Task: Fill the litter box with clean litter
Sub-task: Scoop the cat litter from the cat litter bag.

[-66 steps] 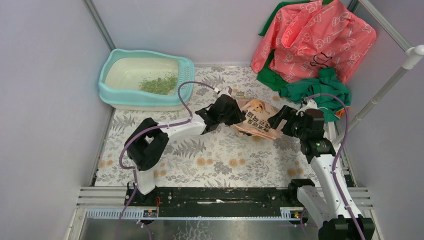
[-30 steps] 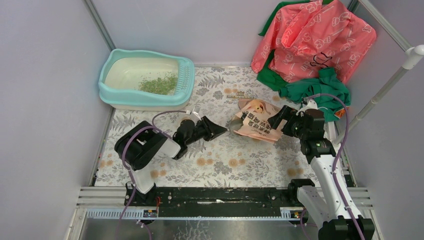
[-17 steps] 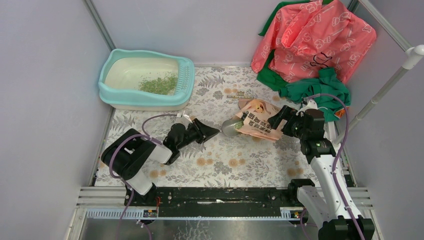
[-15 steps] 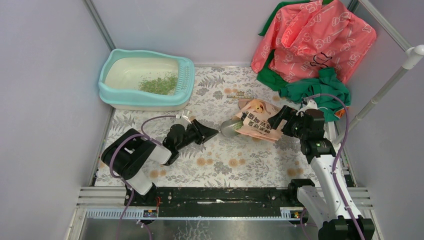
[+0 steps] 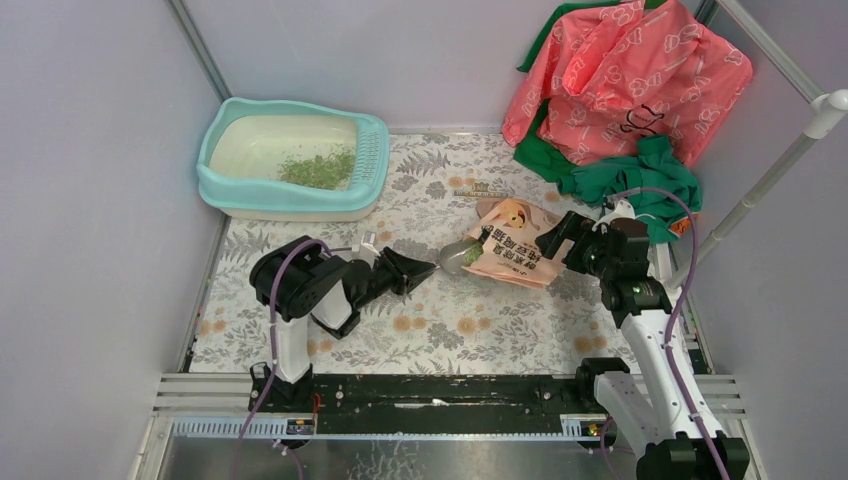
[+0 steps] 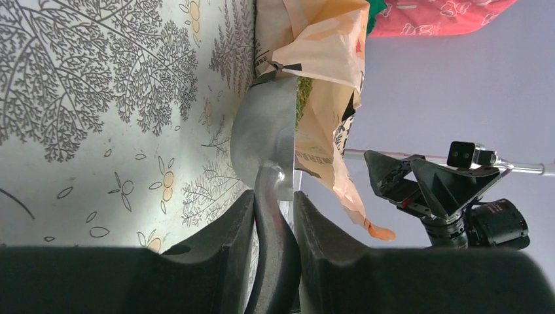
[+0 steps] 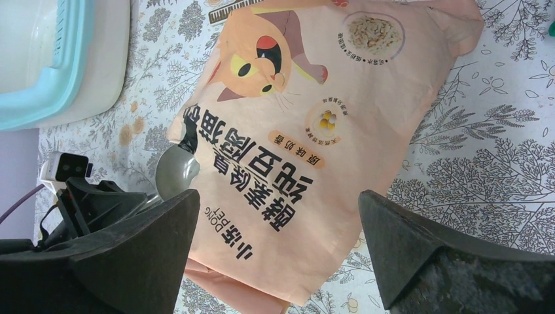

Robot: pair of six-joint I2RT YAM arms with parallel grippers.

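Note:
The turquoise litter box (image 5: 224,187) stands at the back left, with a patch of green clean litter (image 5: 318,168) in its cream pan. My left gripper (image 5: 425,268) is shut on the handle of a grey scoop (image 5: 455,257). The scoop's bowl (image 6: 265,144) is at the mouth of the pink-orange bag (image 5: 515,245), and green granules (image 6: 303,98) show along its edge. My right gripper (image 7: 278,216) is open and hovers over the bag (image 7: 314,131), touching nothing. The box's corner (image 7: 46,65) shows in the right wrist view.
A heap of pink and green cloth (image 5: 620,80) fills the back right corner. A thin torn strip (image 5: 480,190) lies just behind the bag. A white pole (image 5: 780,170) slants along the right side, and grey walls close in the floral mat.
The left arm has folded back toward its base, drawing the scoop a little left out of the bag's mouth. The right arm and the bag stay put.

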